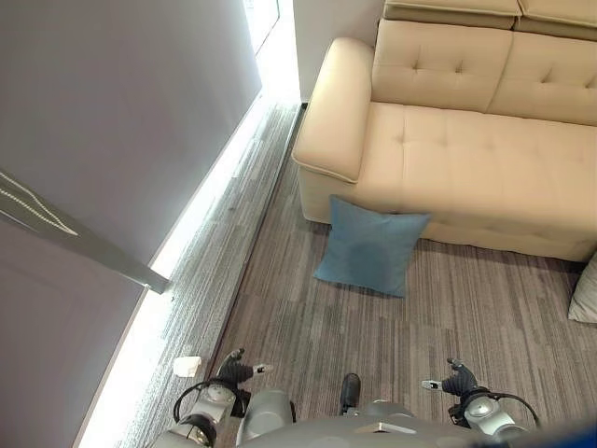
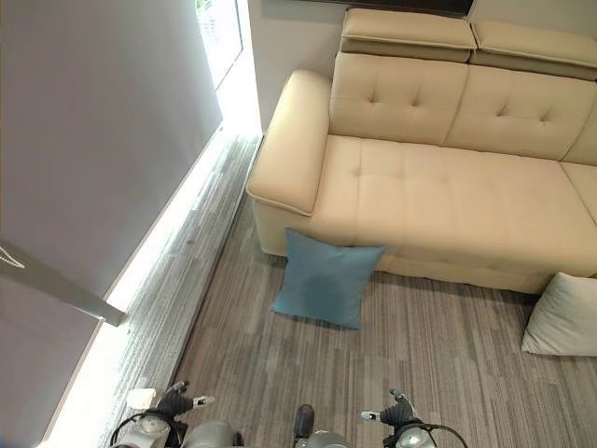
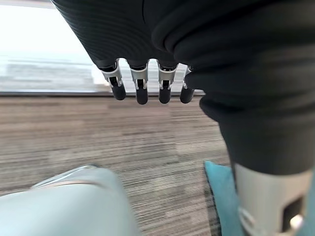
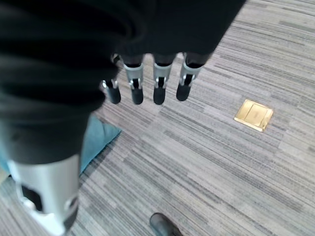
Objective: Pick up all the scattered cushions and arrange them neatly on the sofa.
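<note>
Blue cushion (image 1: 370, 245) at frame centre, standing tilted on the carpet (image 1: 448, 308) with its upper edge propped against the front of the beige sofa (image 1: 466, 159); a grey cushion (image 2: 562, 315) lies on the floor at right, just beside the sofa base. Neither is yet on the seat. Left hand (image 3: 140, 83) and right hand (image 4: 147, 86) hang over the carpet with fingers released and straight, grasping nothing, presumably because both cushions are well apart from the hands. A brass floor plate (image 4: 253, 115) sits in the carpet.
</note>
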Controlling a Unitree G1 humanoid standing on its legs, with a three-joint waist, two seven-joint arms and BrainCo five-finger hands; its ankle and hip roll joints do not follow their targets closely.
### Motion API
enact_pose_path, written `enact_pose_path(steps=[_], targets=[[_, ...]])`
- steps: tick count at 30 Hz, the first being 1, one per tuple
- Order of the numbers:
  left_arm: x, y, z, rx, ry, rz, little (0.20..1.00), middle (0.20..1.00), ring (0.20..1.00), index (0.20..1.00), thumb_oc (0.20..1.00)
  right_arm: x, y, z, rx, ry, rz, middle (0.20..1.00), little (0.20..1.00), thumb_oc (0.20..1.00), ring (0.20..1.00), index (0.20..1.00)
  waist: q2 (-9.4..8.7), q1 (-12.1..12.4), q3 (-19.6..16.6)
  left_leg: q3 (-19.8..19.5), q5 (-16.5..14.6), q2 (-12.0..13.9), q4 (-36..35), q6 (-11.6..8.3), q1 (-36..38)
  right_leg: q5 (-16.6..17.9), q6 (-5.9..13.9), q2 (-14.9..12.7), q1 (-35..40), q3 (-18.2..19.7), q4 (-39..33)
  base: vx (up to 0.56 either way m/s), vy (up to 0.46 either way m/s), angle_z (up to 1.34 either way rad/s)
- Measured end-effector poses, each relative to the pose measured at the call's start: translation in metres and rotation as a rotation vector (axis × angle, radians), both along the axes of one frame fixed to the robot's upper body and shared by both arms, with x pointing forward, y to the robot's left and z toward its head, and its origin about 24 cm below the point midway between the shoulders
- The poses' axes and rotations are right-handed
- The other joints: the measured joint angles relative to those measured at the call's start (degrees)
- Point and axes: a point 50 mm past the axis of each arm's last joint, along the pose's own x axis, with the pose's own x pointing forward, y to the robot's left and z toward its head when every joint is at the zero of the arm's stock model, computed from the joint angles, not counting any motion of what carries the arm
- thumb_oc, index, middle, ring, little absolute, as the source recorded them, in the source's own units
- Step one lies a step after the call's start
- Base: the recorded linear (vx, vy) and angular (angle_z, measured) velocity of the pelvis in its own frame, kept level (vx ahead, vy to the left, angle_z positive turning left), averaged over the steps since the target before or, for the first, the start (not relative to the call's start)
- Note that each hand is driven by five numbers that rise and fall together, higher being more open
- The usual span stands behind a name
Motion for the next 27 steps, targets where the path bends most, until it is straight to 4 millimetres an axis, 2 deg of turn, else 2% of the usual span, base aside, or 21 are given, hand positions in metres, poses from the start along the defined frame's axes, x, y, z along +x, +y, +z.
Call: enact_pose_path(steps=[1,2,4,5,6,7,8,10,12,13,14,16,17,18,20,21,22,23,25,26,27], targets=[[0.000,-0.001,0.000,-0.002,-0.002,-0.002,1.000,1.000,1.000,1.000,1.000,-0.002,-0.001,-0.001,-0.006,0.013,0.000,1.000,1.000,1.000,1.000,1.000,-0.17,0.1,0.2,0.1,2.1,-0.6,-6.9,0.55,-0.2,-1.0,0.61,0.2,0.7,0.0,0.0,0.16,0.032,0.02],[0.000,0.000,0.000,-0.002,-0.003,-0.001,1.000,1.000,1.000,1.000,1.000,-0.003,-0.003,-0.001,-0.013,0.025,-0.004,1.000,1.000,1.000,1.000,1.000,0.67,0.5,0.5,-0.2,6.7,-0.7,-12.4,-0.22,-0.7,-1.5,1.49,1.1,2.0,0.3,0.0,0.21,0.078,-0.16],[-0.009,0.001,-0.003,0.001,0.027,0.008,1.000,1.000,1.000,1.000,1.000,-0.003,-0.004,-0.001,-0.018,0.031,-0.002,1.000,1.000,1.000,1.000,1.000,2.15,1.0,0.8,-0.3,11.1,-0.5,-13.7,-0.06,-1.3,-3.1,2.35,2.7,4.2,2.1,0.0,0.24,0.119,-0.54],[-0.025,0.002,-0.008,-0.002,0.067,0.034,1.000,1.000,1.000,1.000,1.000,-0.003,-0.003,-0.002,-0.018,0.032,0.001,1.000,1.000,1.000,1.000,1.000,2.42,1.8,0.5,-0.1,11.6,-0.6,-13.9,0.95,0.3,-3.7,2.58,2.8,5.2,4.0,0.0,0.26,0.199,-0.96],[-0.042,0.000,-0.013,-0.013,0.106,0.058,1.000,1.000,1.000,1.000,1.000,-0.006,-0.006,-0.002,-0.026,0.039,0.004,1.000,1.000,1.000,1.000,1.000,3.72,1.5,-0.7,-0.3,13.6,-1.0,-14.8,3.04,3.6,-4.9,4.12,3.0,6.6,5.7,0.6,0.23,0.184,-0.79],[-0.044,0.002,-0.013,-0.010,0.109,0.060,1.000,1.000,1.000,1.000,1.000,-0.010,-0.004,-0.003,-0.022,0.050,0.007,1.000,1.000,1.000,1.000,1.000,3.49,1.2,-0.8,0.0,15.4,-1.6,-15.3,5.30,4.6,-6.4,5.46,2.1,6.5,5.9,2.4,0.20,0.182,-0.73],[-0.043,0.003,-0.012,-0.010,0.105,0.070,1.000,1.000,1.000,1.000,1.000,-0.010,-0.001,-0.004,-0.014,0.053,0.009,1.000,1.000,1.000,1.000,1.000,3.26,1.9,-0.5,1.5,14.8,-1.7,-17.8,5.77,7.0,-7.9,7.56,1.0,4.3,6.2,7.8,0.07,0.059,-0.75],[-0.045,0.008,-0.012,0.005,0.118,0.071,1.000,1.000,1.000,1.000,1.000,0.000,0.004,-0.001,-0.001,0.014,0.029,1.000,1.000,1.000,1.000,1.000,3.76,1.6,-0.4,3.0,14.3,-1.8,-18.4,8.10,9.1,-12.1,11.86,-1.4,-4.1,4.4,26.0,0.10,0.059,-0.53],[-0.028,0.017,-0.006,0.030,0.079,0.061,1.000,1.000,1.000,1.000,1.000,-0.003,0.007,-0.002,0.003,0.017,0.044,1.000,1.000,1.000,1.000,1.000,2.81,1.8,-0.6,4.1,12.1,-3.9,-18.3,9.55,11.1,-13.8,13.83,-6.8,-9.3,2.4,35.2,0.19,-0.034,-0.13],[-0.028,0.020,-0.005,0.038,0.078,0.062,1.000,1.000,1.000,1.000,1.000,0.006,0.009,0.000,0.006,-0.010,0.054,1.000,1.000,1.000,1.000,1.000,3.29,2.0,-0.5,6.1,10.9,-4.3,-18.2,9.19,12.6,-13.2,14.38,-11.0,-12.5,-0.3,35.9,0.19,-0.105,-0.43],[-0.026,0.021,-0.004,0.042,0.075,0.061,1.000,1.000,1.000,1.000,1.000,0.012,0.010,0.002,0.009,-0.027,0.061,1.000,1.000,1.000,1.000,1.000,3.58,1.8,-0.5,6.2,9.2,-4.3,-18.1,7.86,13.3,-12.2,14.30,-12.7,-13.3,-1.1,31.0,0.29,-0.158,-0.44],[-0.025,0.021,-0.004,0.043,0.079,0.063,1.000,1.000,1.000,1.000,1.000,0.016,0.010,0.004,0.006,-0.037,0.066,1.000,1.000,1.000,1.000,1.000,3.47,1.3,-0.7,6.2,8.0,-4.7,-18.0,7.92,13.9,-7.8,15.08,-15.0,-13.8,-1.1,21.2,0.19,-0.112,-0.13],[-0.027,0.021,-0.005,0.042,0.086,0.065,1.000,1.000,1.000,1.000,1.000,0.017,0.011,0.004,0.005,-0.038,0.069,1.000,1.000,1.000,1.000,1.000,3.37,1.5,-0.7,6.2,7.2,-4.8,-18.1,8.16,14.3,-4.9,16.69,-15.1,-14.5,0.0,18.4,0.17,-0.144,-0.04],[-0.031,0.020,-0.006,0.040,0.097,0.066,1.000,1.000,1.000,1.000,1.000,0.015,0.011,0.004,0.002,-0.033,0.072,1.000,1.000,1.000,1.000,1.000,3.68,1.4,-0.5,6.2,7.0,-4.8,-18.2,7.82,15.1,-3.2,17.11,-15.3,-14.6,0.4,16.1,0.17,-0.145,-0.10],[-0.036,0.019,-0.008,0.039,0.115,0.069,1.000,1.000,1.000,1.000,1.000,0.015,0.010,0.004,-0.001,-0.027,0.072,1.000,1.000,1.000,1.000,1.000,3.30,0.9,-0.5,6.0,5.8,-4.6,-18.1,7.39,16.2,0.9,16.94,-14.7,-15.2,0.4,11.2,0.20,-0.236,0.09],[-0.036,0.019,-0.008,0.038,0.114,0.071,1.000,1.000,1.000,1.000,1.000,0.012,0.009,0.003,-0.003,-0.021,0.069,1.000,1.000,1.000,1.000,1.000,2.58,0.2,-0.5,5.5,5.4,-4.6,-18.1,6.24,18.0,3.9,16.42,-14.5,-15.0,0.0,8.8,0.26,-0.328,0.33],[-0.040,0.019,-0.009,0.038,0.124,0.073,1.000,1.000,1.000,1.000,1.000,0.009,0.009,0.002,-0.003,-0.012,0.067,1.000,1.000,1.000,1.000,1.000,1.90,0.3,-1.0,4.9,4.6,-4.4,-18.1,5.43,18.8,5.1,15.13,-14.0,-13.6,-0.4,8.4,0.15,-0.205,0.43],[-0.044,0.017,-0.011,0.031,0.133,0.074,1.000,1.000,1.000,1.000,1.000,0.006,0.007,0.001,-0.007,-0.001,0.064,1.000,1.000,1.000,1.000,1.000,2.69,0.0,-1.0,4.1,3.9,-3.3,-17.8,4.44,20.0,7.1,13.10,-13.1,-12.4,-0.5,8.7,0.05,-0.123,0.36],[-0.046,0.009,-0.012,0.014,0.135,0.062,1.000,1.000,1.000,1.000,1.000,0.002,0.002,0.001,-0.020,0.008,0.060,1.000,1.000,1.000,1.000,1.000,4.48,0.5,-1.8,2.8,3.4,-0.4,-15.8,2.91,20.1,7.9,10.21,-9.8,-10.4,-1.5,7.8,0.05,-0.225,0.22],[-0.044,0.008,-0.012,0.012,0.130,0.057,1.000,1.000,1.000,1.000,1.000,0.007,0.000,0.003,-0.026,-0.005,0.063,1.000,1.000,1.000,1.000,1.000,5.13,1.0,-1.6,2.7,3.4,1.1,-13.2,2.56,18.6,7.3,9.68,-8.7,-9.5,-2.0,7.0,0.01,-0.333,0.39],[-0.035,0.006,-0.011,0.009,0.107,0.050,1.000,1.000,1.000,1.000,1.000,0.012,-0.001,0.006,-0.028,-0.026,0.067,1.000,1.000,1.000,1.000,1.000,4.77,0.8,-1.3,1.0,3.8,2.2,-7.6,1.80,15.3,7.1,9.47,-8.0,-7.6,-3.9,4.5,-0.02,-0.308,0.74]])
